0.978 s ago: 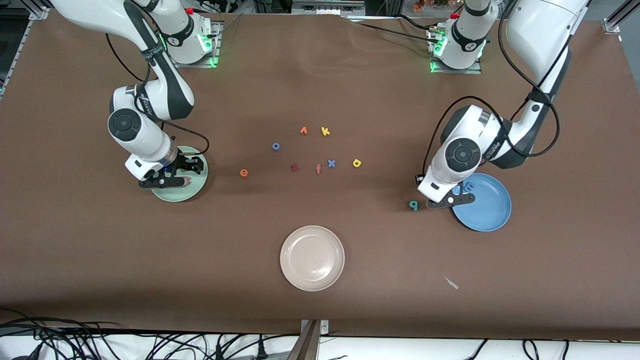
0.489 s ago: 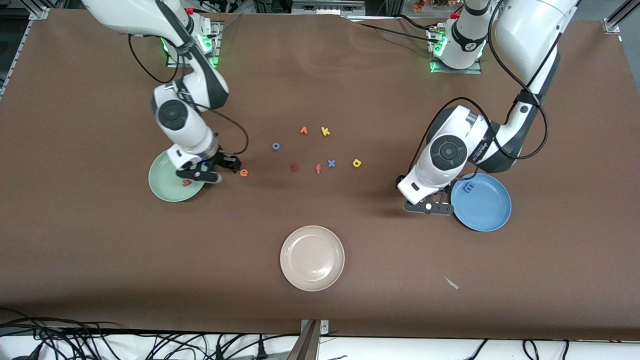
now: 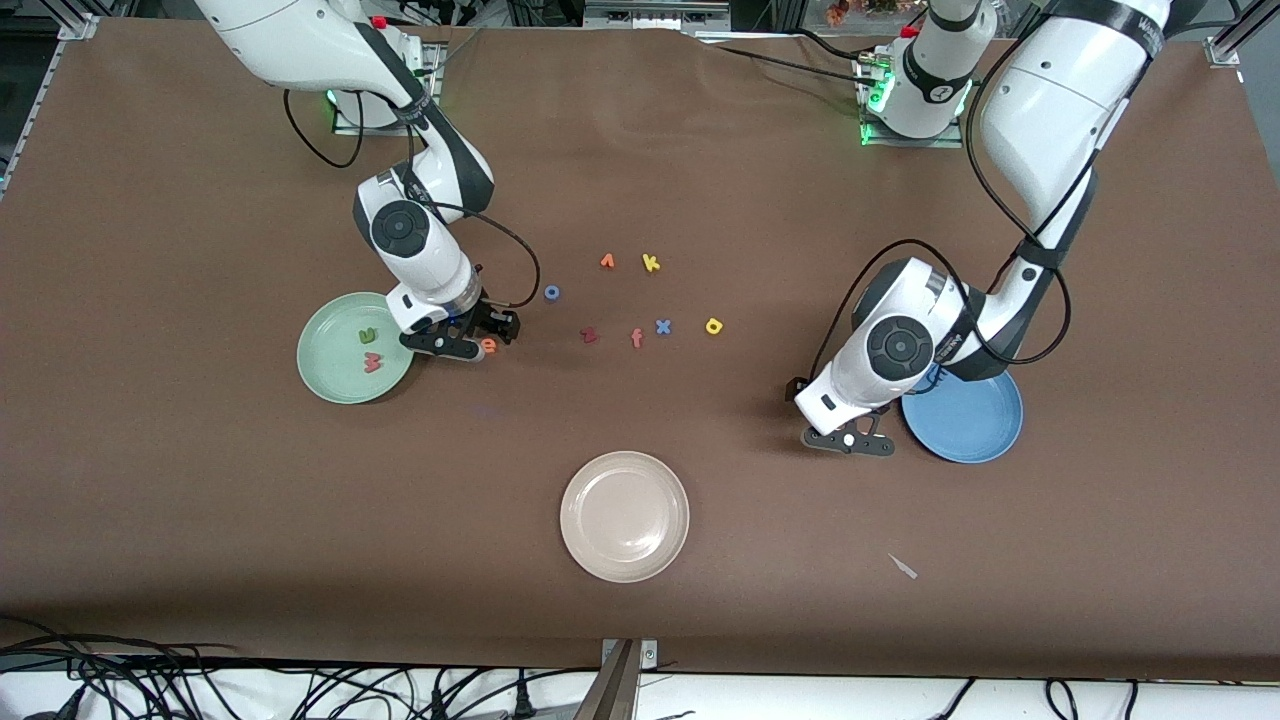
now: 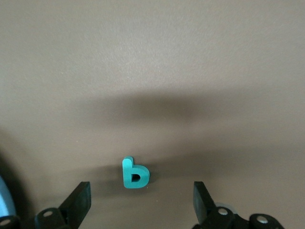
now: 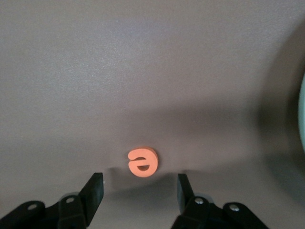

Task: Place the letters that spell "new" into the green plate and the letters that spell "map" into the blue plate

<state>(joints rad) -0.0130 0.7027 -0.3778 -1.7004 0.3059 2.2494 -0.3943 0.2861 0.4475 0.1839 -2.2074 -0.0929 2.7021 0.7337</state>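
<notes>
Presently both arms are lined up for pickups. Right gripper (image 5: 138, 191), jaws parted and empty, sits low with the small orange foam e (image 5: 142, 161) just ahead of the gap, beside the round pale mint-green plate (image 3: 330, 375), which holds the olive-green n (image 3: 368, 336) and salmon-red w (image 3: 372, 361). Left gripper (image 4: 142, 198), jaws wide, straddles the approach to the teal foam p (image 4: 135, 173), next to the round sky-blue plate (image 3: 975, 425).

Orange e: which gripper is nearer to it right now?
Right. The right gripper hangs open just over the orange e, beside the green plate. The left gripper is over the teal p, beside the blue plate.
</notes>
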